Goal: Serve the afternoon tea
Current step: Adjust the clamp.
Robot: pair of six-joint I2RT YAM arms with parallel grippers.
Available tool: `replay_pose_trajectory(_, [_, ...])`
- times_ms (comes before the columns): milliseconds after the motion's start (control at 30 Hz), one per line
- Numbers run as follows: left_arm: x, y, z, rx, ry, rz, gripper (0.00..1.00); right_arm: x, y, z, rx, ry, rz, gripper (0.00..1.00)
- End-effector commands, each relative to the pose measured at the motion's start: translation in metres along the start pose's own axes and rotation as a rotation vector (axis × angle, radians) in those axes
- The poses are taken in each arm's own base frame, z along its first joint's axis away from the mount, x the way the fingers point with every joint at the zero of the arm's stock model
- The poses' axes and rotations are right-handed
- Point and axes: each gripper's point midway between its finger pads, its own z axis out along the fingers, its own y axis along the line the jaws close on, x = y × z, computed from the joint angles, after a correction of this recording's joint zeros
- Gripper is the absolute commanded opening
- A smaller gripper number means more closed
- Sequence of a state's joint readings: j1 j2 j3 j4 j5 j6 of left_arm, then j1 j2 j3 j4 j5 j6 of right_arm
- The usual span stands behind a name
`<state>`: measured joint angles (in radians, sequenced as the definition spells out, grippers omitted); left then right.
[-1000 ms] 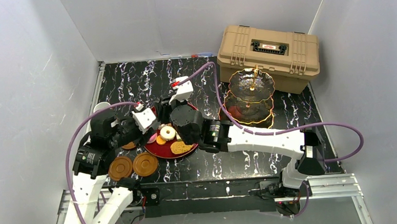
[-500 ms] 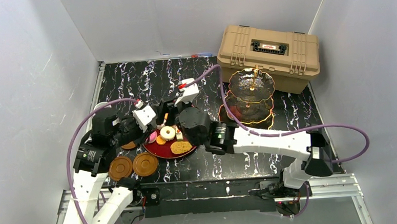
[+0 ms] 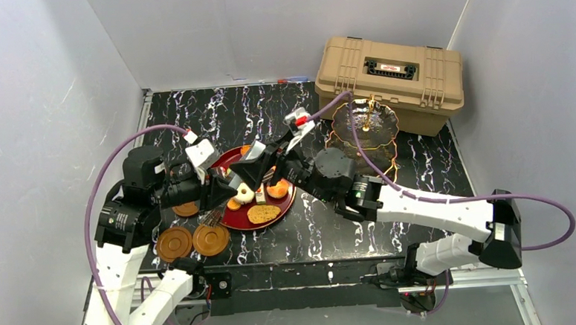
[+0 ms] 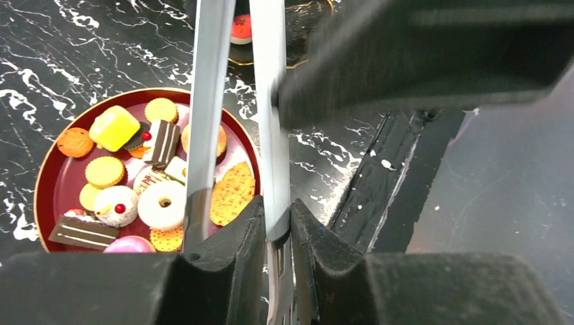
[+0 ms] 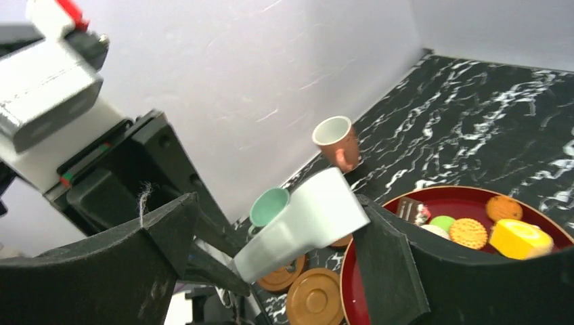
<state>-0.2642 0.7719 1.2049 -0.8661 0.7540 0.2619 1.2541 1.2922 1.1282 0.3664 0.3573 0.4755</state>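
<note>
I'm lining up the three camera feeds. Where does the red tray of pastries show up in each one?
Top external: the red tray sits left of centre, partly covered by both arms.
Left wrist: the red tray fills the left half, behind the metal tongs.
Right wrist: the red tray is at the bottom right, cut off by the frame.
Shared landmark: the black marble table under it.

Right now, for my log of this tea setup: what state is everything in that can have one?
Left gripper: shut on metal tongs.
Right gripper: open, jaws either side of the tongs.
Pinkish cup: upright.
Teal cup: upright.
Round brown saucers: flat, two nearest bare.
Round red tray: full of pastries.
Dark glass three-tier stand: upright, one pastry on a tier.
Tan plastic case: lid shut.
</note>
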Motion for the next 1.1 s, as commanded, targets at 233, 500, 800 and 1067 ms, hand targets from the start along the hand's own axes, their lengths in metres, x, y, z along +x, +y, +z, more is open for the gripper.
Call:
replay_pose_trajectory(233, [-0.018,-0.016,-0.01,0.041,-0.038,-0.024,0.0,0.021,0.033,0.01,-0.183,0.05,0.046,0.83])
replay_pose_trajectory(500, [-0.025,-0.028,-0.012,0.098,-0.054,-0.061,0.0,-0.002,0.018,-0.014,-0.224,-0.003,0.065,0.83])
replay_pose_trajectory(800, [-0.042,-0.06,-0.024,0.24,-0.091,-0.104,0.0,-0.022,0.026,-0.053,-0.451,0.042,-0.048,0.97])
replay_pose_trajectory(1067, [-0.072,-0.099,-0.045,0.429,-0.145,-0.214,0.0,-0.038,0.038,-0.055,-0.553,0.031,-0.102,0.91])
